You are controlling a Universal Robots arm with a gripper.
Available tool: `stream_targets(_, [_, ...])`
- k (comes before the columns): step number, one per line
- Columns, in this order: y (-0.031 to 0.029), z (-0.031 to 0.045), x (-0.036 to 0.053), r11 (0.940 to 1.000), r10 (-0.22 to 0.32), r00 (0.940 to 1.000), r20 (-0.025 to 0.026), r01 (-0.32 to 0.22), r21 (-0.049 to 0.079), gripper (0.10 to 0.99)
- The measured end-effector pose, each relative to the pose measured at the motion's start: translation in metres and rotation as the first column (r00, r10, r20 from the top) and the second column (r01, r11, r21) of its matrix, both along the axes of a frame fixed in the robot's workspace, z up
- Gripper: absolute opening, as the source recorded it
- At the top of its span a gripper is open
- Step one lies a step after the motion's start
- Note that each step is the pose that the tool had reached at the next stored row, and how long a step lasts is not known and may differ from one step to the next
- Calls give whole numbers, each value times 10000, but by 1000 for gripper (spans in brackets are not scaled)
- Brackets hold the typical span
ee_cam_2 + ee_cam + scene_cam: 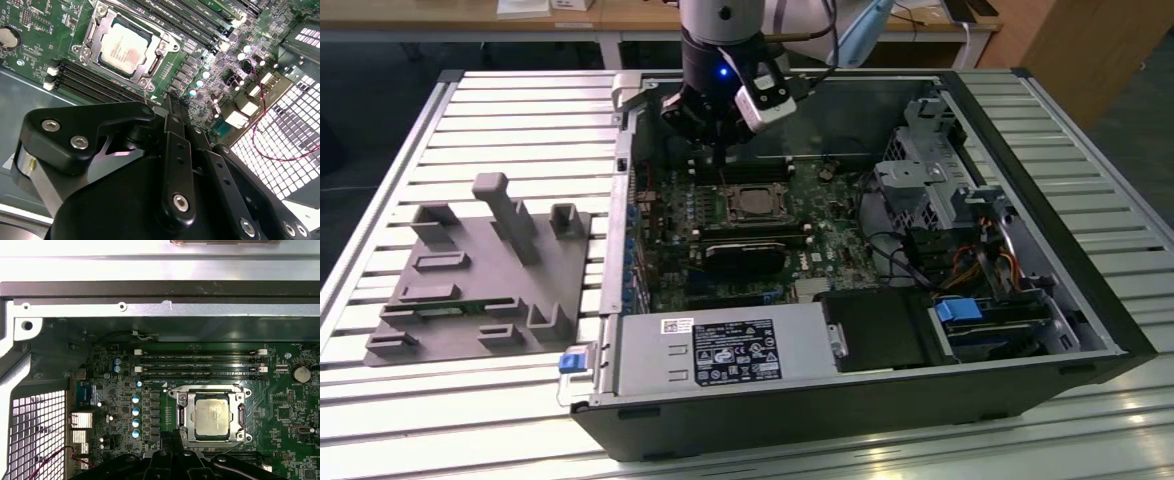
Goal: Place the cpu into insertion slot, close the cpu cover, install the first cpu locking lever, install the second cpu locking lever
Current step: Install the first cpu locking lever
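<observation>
Closest in, my black jointed metal gripper (pixel 720 160) hangs above the green circuit board (pixel 280 405). Its fingertips (pixel 169 439) are pressed together and nothing is held between them. In the exterior view I show at about eleven o'clock of the insertion slot (pixel 82 50), a small square socket with a silvery rim, near it but apart from it.

The cpu (pixel 214 415), a flat square chip with a pale silvery-beige face, lies level inside that slot. The cpu cover (pixel 186 410), a thin silvery frame plate with a square window, lies flat down around the chip, with its bars along all four edges. Thin wire levers run beside the frame; I cannot tell whether they are latched.

Long black memory slots (pixel 200 365) lie just beside the socket at twelve o'clock, and a black rectangular block (pixel 744 252) sits near at six. A row of blue-topped capacitors (pixel 135 412) lines the nine o'clock side.

Farther out, the case's silvery sheet-metal wall (pixel 160 307) edges the board at twelve o'clock, close past the memory slots. A perforated rear grille (pixel 35 435) bounds it at nine. A grey metal drive cage (pixel 921 185) stands at three, well apart. The case lies open upward between these edges.

Beyond it at nine o'clock, a grey moulded fixture (pixel 480 270) rests on the slatted metal table (pixel 520 100).
</observation>
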State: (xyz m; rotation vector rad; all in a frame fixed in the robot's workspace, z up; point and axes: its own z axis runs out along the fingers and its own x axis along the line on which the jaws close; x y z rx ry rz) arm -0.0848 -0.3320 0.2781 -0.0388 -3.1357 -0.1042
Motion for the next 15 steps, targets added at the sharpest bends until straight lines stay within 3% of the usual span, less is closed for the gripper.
stream_targets(11, [1, 0, -7, 10000, 1, 10000, 1, -1, 0, 106])
stream_targets(15, [31, -1, -37, 10000, 0, 10000, 0, 0, -1, 106])
